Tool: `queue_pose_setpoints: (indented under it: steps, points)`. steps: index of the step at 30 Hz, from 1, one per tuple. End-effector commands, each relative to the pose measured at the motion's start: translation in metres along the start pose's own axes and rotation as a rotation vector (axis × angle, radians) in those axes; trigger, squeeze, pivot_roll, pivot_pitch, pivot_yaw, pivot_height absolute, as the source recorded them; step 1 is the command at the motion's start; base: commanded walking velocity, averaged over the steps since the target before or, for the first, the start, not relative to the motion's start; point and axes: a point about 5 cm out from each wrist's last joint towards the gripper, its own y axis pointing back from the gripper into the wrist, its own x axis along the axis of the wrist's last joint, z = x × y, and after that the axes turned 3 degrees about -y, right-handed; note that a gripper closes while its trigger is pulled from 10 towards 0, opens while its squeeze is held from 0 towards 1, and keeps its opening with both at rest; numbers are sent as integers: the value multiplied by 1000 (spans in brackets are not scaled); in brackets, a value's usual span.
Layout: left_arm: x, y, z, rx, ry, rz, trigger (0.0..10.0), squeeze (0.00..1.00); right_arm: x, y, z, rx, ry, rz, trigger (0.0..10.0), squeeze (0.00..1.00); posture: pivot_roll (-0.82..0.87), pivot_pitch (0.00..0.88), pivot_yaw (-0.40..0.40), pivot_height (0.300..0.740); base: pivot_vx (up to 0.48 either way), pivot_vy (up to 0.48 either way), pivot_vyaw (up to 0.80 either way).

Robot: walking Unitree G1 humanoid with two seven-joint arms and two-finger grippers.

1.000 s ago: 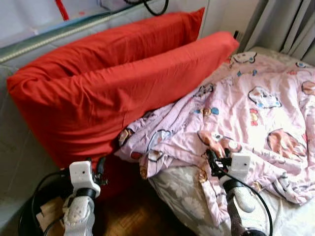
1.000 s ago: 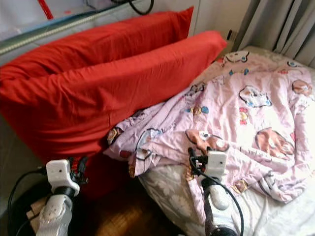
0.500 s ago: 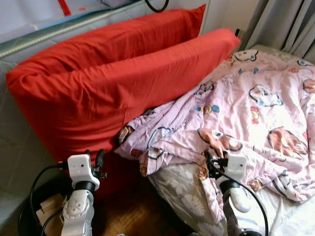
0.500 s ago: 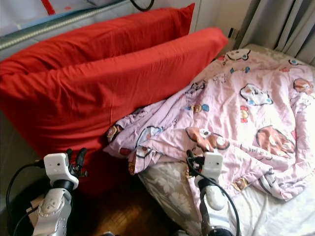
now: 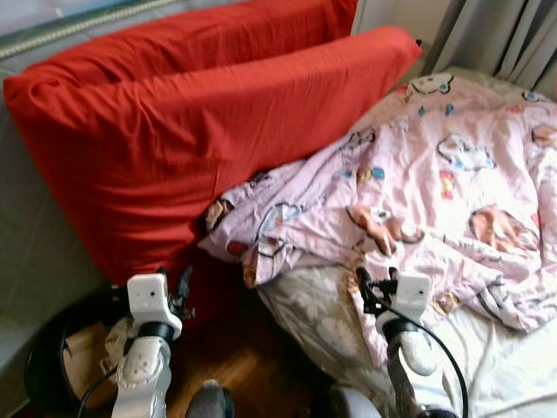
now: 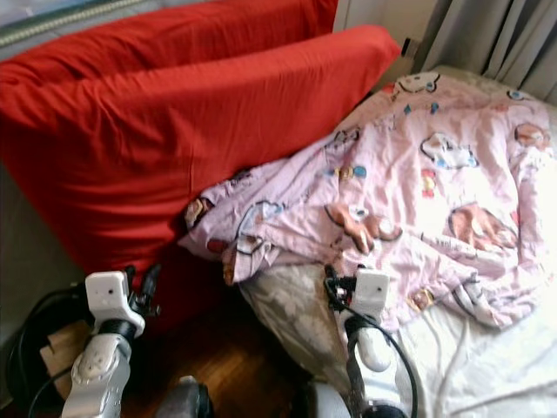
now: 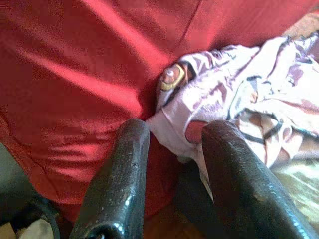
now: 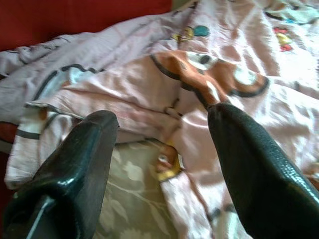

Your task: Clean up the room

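A large red cushion [image 5: 200, 113], folded double, stands against the wall at the head of a bed. A crumpled pink quilt with cartoon prints [image 5: 418, 192] lies across the bed, its bunched corner touching the cushion and hanging over the mattress edge. Beneath it shows a grey sheet with a pale flower pattern [image 5: 313, 318]. Grey curtains [image 5: 505, 39] hang at the far right. On the wooden floor beside the bed stands a round black bin [image 5: 43, 370] holding what looks like crumpled brownish paper [image 5: 83, 357]. The left gripper [image 5: 183, 287] hovers low in front of the cushion, fingers [image 7: 117, 184] spread, holding nothing. The right gripper [image 5: 364, 292] hovers at the quilt's hanging edge, fingers [image 8: 254, 164] spread wide, holding nothing.
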Motion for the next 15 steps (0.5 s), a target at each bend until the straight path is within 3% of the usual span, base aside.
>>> queue_pose_setpoints:
  steps: [1,7,15]
  points:
    - [0,2,0,-1,-3,-8,10000,0,0,0,2,-9,1,-4,10000,0,74,196,-25,656,0,0,0]
    - [-1,3,0,1,0,-12,10000,0,-3,-1,-1,0,7,-31,10000,0,76,198,-28,633,0,0,0]
    - [-1,3,0,1,-1,-17,10000,0,-3,0,-1,7,-1,-21,10000,0,75,200,-26,633,0,0,0]
